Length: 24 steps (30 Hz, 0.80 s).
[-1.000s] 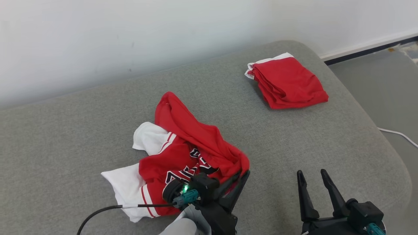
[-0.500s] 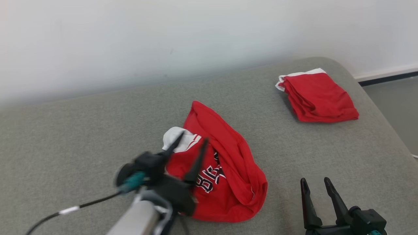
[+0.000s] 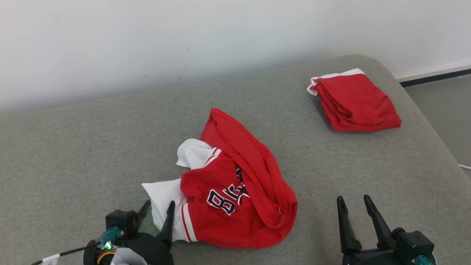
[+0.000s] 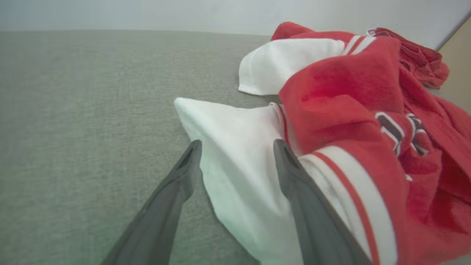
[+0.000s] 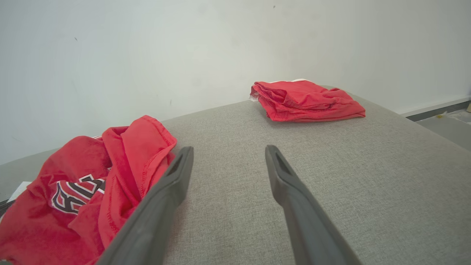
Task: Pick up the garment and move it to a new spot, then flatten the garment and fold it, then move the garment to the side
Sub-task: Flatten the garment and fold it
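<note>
Red-and-white garment (image 3: 235, 191) lay crumpled at mid-frame on the grey cushion (image 3: 73, 147).
Left gripper (image 3: 159, 203), at the lower left of the head view, stood with fingers parted, the garment's white corner lying between them, nothing clamped. Right gripper (image 3: 352, 198), at the lower right, was likewise spread and clear of cloth. Folded red cloth (image 3: 355, 101) sat at the upper right, well apart.
</note>
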Motion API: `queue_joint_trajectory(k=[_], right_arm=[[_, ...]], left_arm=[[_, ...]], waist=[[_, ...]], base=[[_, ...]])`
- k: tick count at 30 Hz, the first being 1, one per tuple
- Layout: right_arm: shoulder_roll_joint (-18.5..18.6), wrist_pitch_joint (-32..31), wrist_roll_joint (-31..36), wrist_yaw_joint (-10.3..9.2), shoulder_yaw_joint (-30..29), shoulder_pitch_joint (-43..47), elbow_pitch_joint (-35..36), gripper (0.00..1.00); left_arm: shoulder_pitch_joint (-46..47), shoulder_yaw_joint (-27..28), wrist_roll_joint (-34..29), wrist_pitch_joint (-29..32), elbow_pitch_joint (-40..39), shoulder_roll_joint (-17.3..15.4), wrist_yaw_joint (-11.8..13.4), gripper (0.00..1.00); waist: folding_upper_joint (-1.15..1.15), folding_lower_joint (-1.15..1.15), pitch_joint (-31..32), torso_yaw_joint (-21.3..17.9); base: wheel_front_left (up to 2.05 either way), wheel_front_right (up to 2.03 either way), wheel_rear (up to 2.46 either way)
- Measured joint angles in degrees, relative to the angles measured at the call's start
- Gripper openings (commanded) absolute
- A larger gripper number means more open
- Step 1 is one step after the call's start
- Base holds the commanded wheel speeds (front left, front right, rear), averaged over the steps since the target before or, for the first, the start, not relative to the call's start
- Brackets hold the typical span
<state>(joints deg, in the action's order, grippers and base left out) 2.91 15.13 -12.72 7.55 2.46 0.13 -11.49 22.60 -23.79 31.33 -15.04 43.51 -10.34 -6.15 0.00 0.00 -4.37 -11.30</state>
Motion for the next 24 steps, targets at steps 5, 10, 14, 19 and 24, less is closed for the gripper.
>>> queue_joint_trajectory(k=[5, 10, 14, 19, 24], right_arm=[[0.01, 0.0, 0.05, 0.0, -0.11, -0.08, 0.11, 1.0], [-0.01, 0.0, 0.05, 0.0, -0.29, 0.03, 0.11, 1.0], [0.01, 0.0, 0.05, 0.0, -1.65, 0.97, 0.4, 1.0], [0.0, 0.0, -0.05, 0.0, -1.89, 1.91, 0.6, 1.0], [0.0, 0.0, -0.42, 0.01, -1.58, 2.27, 0.69, 1.0]], left_arm=[[0.96, -0.32, 0.46, -0.01, 4.78, 1.41, -0.79, 0.76], [2.07, -0.57, 0.46, -0.01, 7.03, 1.54, -0.98, 0.0], [2.92, 2.0, -0.48, -0.01, 3.26, 1.51, -0.99, 0.0], [-0.67, 7.72, -3.12, -0.01, -8.13, 2.55, 0.32, 0.0], [-9.82, 12.02, -3.61, -0.01, -17.28, 3.52, 2.12, 0.0]], waist=[[0.0, 0.0, -0.3, -1.01], [0.0, 0.0, -0.16, -1.24], [0.0, 0.0, 0.12, -0.27], [0.0, 0.0, 0.94, 3.19], [0.0, 0.0, 1.7, 6.5]], base=[[0.0, 0.0, 0.0], [0.0, 0.0, 0.0], [0.0, 0.0, 0.0], [0.0, 0.0, 0.0], [0.0, 0.0, 0.0]])
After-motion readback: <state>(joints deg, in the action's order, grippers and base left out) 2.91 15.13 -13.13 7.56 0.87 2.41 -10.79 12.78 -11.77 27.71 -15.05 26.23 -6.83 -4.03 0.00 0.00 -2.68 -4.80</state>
